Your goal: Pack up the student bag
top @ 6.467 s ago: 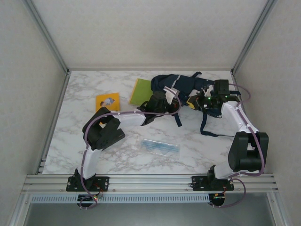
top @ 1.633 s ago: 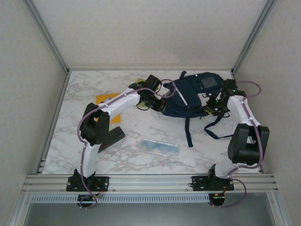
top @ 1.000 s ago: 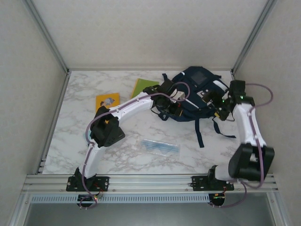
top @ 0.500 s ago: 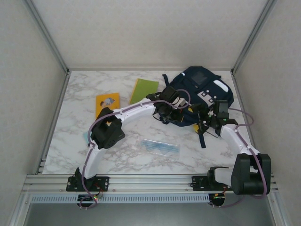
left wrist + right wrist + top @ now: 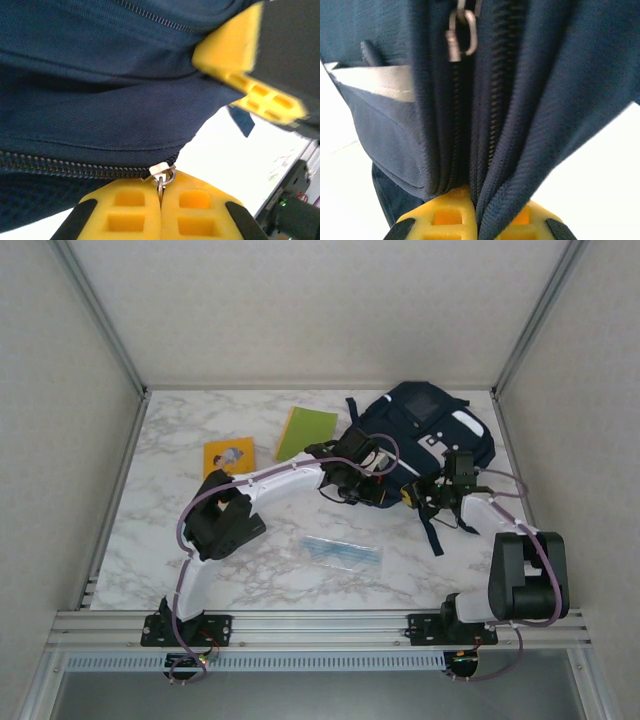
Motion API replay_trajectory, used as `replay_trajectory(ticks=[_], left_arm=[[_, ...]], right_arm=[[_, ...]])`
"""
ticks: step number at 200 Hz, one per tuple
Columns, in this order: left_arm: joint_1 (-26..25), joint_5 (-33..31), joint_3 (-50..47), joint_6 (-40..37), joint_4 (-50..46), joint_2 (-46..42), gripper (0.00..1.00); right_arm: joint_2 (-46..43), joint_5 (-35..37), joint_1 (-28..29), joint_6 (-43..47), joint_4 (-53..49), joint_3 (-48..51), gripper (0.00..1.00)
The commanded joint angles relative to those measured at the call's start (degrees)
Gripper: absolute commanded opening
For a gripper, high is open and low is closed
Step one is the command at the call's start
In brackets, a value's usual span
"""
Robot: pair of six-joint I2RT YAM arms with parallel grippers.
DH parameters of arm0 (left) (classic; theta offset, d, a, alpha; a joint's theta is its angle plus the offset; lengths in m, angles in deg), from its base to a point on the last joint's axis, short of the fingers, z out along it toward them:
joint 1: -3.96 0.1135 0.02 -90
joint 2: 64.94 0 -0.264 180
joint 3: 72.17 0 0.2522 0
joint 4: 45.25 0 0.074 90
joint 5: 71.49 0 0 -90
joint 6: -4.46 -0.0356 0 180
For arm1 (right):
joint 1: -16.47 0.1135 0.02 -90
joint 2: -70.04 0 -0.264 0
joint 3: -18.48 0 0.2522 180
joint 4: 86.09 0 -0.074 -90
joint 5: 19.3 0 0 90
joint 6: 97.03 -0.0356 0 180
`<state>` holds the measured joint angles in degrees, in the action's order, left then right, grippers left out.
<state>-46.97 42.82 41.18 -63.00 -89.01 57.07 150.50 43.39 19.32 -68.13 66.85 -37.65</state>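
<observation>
Nearest, an aluminium rail (image 5: pixel 320 625) carries both arm bases at 6 o'clock of the white marble table (image 5: pixel 160 535), walled by pale panels. A clear plastic packet (image 5: pixel 341 552) lies near the middle, an orange booklet (image 5: pixel 228 455) at 10 o'clock, a green booklet (image 5: pixel 307 432) at 11. The student bag (image 5: pixel 425 425) sits at 1 o'clock. The left arm arches across to it, left gripper (image 5: pixel 161 200) pinched tight on a zipper pull (image 5: pixel 161 177); the right arm folds inward, right gripper (image 5: pixel 476 216) clamped on the bag's fabric edge
</observation>
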Motion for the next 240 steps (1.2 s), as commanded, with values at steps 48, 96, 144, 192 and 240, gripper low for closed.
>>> replay_trajectory(ticks=[48, 96, 144, 192, 240], left_arm=[[8.1, -6.6, 0.8, -12.0, -21.4, -2.0, 0.00], [14.9, -9.8, 8.1, -15.6, -28.7, 1.7, 0.00], [10.5, -2.7, 1.4, -16.4, -25.8, -4.3, 0.00], [4.1, 5.1, -4.3, -14.2, -22.2, -7.4, 0.00], [0.7, 5.3, 3.5, -7.8, -15.4, -1.9, 0.00]], right_arm=[[3.8, 5.2, -0.3, 38.2, -22.1, -15.0, 0.00], [4.9, 16.8, -0.2, 46.2, -27.1, -16.2, 0.00], [12.5, 36.0, -1.6, 52.3, -27.8, -24.9, 0.00], [17.3, 37.0, -6.8, 52.8, -28.6, -36.0, 0.00], [19.5, 25.4, -7.4, 43.9, -31.3, -41.4, 0.19]])
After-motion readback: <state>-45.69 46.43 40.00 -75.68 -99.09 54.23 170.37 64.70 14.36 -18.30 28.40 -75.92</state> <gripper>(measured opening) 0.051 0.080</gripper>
